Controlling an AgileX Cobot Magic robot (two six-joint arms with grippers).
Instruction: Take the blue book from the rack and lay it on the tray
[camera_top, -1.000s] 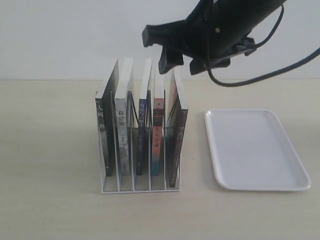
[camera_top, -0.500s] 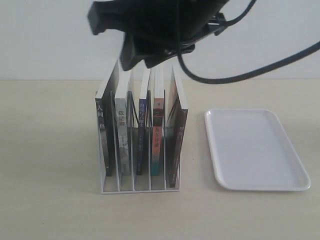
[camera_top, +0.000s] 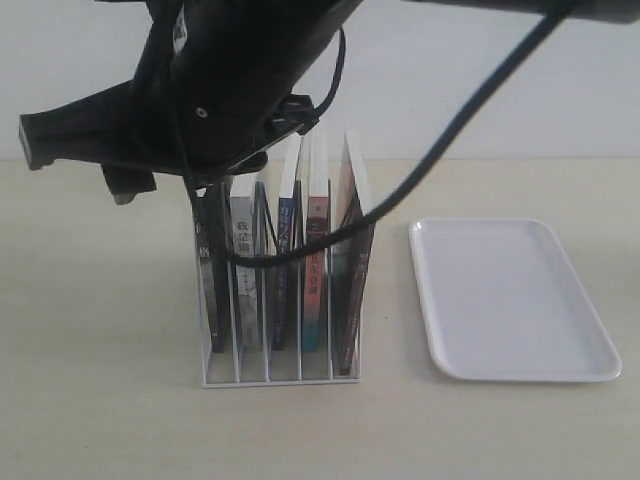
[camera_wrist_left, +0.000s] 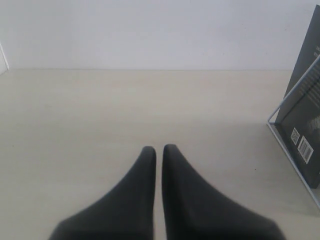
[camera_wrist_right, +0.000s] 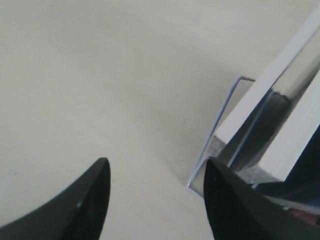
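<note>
The blue book (camera_top: 281, 300) stands upright in the middle slot of the white wire rack (camera_top: 300, 378), its dark blue spine facing the camera. The white tray (camera_top: 510, 300) lies flat to the right of the rack, with nothing on it. My right gripper (camera_top: 80, 165) (camera_wrist_right: 156, 161) hangs open above and to the left of the rack, its arm crossing over the tops of the books and hiding the left ones' upper edges. My left gripper (camera_wrist_left: 159, 148) is shut on nothing, low over the table beside the rack (camera_wrist_left: 292, 90); it does not show in the exterior view.
Black-spined books (camera_top: 246, 270), a light-grey-spined book and a red-and-teal-spined book (camera_top: 314, 290) fill the other slots. A black cable (camera_top: 420, 170) loops down in front of the rack. In the right wrist view the rack's wire corner (camera_wrist_right: 225, 115) and book edges lie beside one finger.
The right arm has swept left across the top of the rack, from above the right-hand books to beyond its left side, and looms larger. The books and tray have not moved.
</note>
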